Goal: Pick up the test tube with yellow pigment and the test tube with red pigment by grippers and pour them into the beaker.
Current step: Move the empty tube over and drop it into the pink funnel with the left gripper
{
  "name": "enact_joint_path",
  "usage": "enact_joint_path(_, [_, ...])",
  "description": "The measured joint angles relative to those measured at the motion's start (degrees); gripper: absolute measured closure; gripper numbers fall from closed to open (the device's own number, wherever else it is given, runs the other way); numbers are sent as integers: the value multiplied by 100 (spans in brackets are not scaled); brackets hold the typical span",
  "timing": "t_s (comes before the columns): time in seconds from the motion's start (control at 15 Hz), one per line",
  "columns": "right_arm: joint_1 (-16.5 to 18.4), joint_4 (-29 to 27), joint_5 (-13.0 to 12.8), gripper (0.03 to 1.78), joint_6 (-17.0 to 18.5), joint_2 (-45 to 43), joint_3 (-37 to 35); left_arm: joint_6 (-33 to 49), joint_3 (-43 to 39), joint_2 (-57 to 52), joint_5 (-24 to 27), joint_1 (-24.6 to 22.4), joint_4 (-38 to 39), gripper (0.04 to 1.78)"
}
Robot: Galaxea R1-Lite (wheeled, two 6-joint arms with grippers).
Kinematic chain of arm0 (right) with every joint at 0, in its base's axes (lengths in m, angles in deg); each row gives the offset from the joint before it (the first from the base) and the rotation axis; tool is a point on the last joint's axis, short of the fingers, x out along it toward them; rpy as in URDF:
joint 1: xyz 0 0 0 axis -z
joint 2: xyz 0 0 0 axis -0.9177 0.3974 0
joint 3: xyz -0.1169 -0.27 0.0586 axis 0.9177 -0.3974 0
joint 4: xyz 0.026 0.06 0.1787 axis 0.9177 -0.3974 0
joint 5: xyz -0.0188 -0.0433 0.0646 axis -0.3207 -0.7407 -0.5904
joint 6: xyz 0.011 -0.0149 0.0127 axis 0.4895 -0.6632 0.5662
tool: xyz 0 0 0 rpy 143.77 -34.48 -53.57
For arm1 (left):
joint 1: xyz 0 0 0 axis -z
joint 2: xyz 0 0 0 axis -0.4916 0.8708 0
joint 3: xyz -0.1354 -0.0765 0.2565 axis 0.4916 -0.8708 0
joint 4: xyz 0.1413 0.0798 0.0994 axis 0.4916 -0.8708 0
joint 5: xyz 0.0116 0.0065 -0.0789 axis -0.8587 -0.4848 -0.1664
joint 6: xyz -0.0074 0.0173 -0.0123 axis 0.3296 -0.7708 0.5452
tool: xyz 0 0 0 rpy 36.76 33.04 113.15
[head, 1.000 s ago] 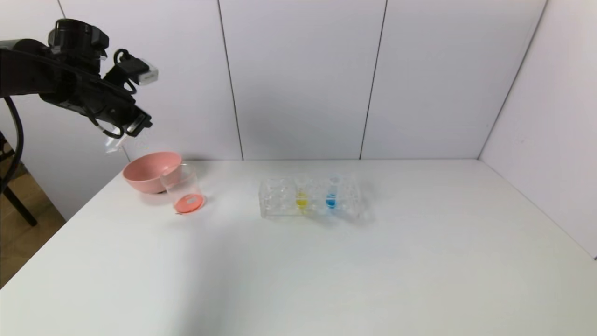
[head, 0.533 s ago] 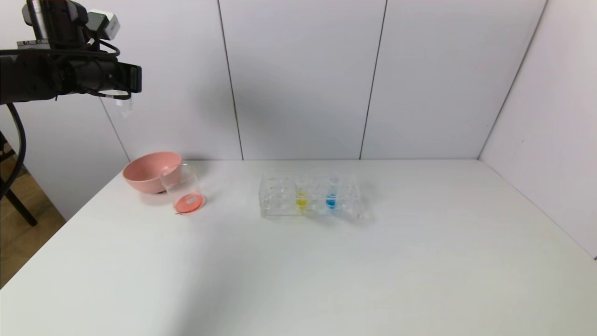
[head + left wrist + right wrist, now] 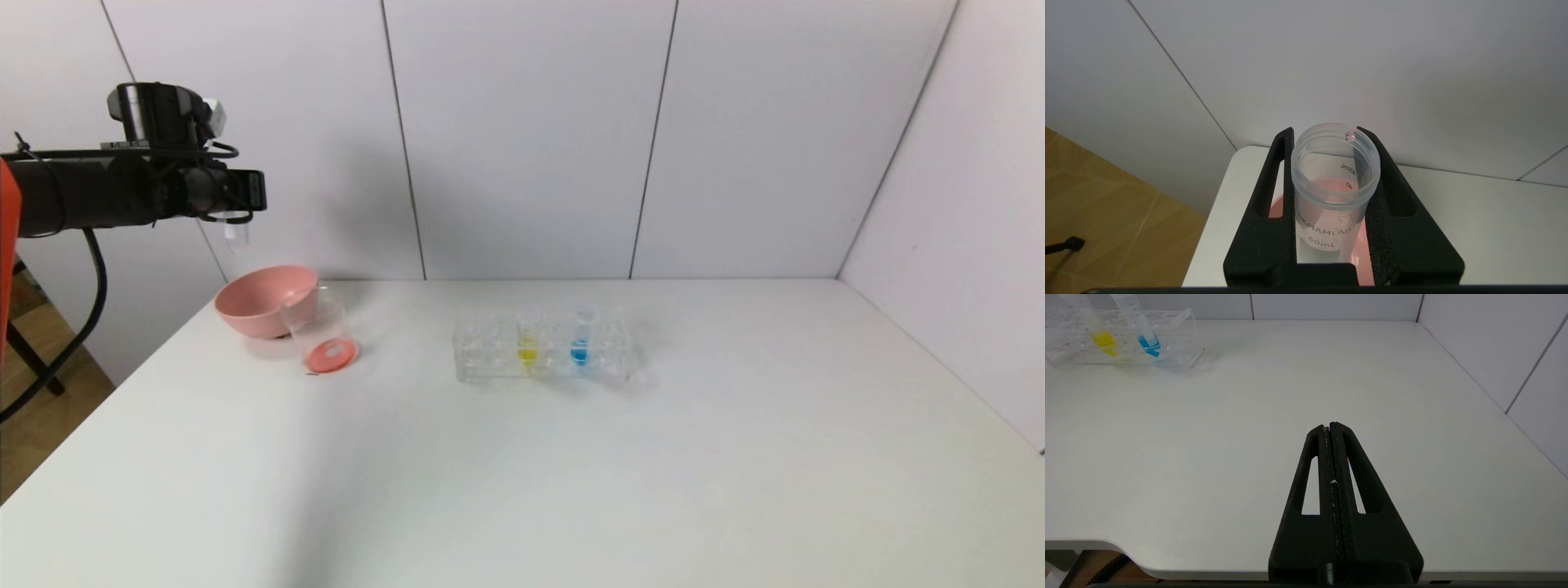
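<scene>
Head view gives us the whole table (image 3: 522,457): the left gripper (image 3: 237,214) is up high over the pink bowl (image 3: 263,299), clamped on an emptied clear tube (image 3: 237,235) that hangs below it, hard to read from here. Just in front of the bowl stands the beaker (image 3: 320,333), red liquid pooled at its bottom. Mid-table sits the clear rack (image 3: 543,345) with the test tube with yellow pigment (image 3: 527,341) and a blue tube (image 3: 580,339) upright in it.

Left wrist view fills in what the head view can't: both black fingers (image 3: 1274,212) pressed flat against the tube (image 3: 1333,192), its open mouth facing the camera, printed volume marks legible, a small droplet at the rim, the pink bowl showing through underneath. No beaker visible here.

Right wrist view shows the right gripper (image 3: 1330,426), its fingers pressed together and holding nothing, held well above the near table edge. The head view misses that arm entirely. The rack is cut off at this view's corner.
</scene>
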Motion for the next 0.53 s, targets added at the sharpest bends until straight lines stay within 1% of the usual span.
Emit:
enact_joint_path(0.27, [0,0,0,170,0,0,0,111,-74,388,-5,-22,123,133])
enact_joint_path(0.53, [0,0,2,170,0,0,0,106,-250,772,13,-44,961,133])
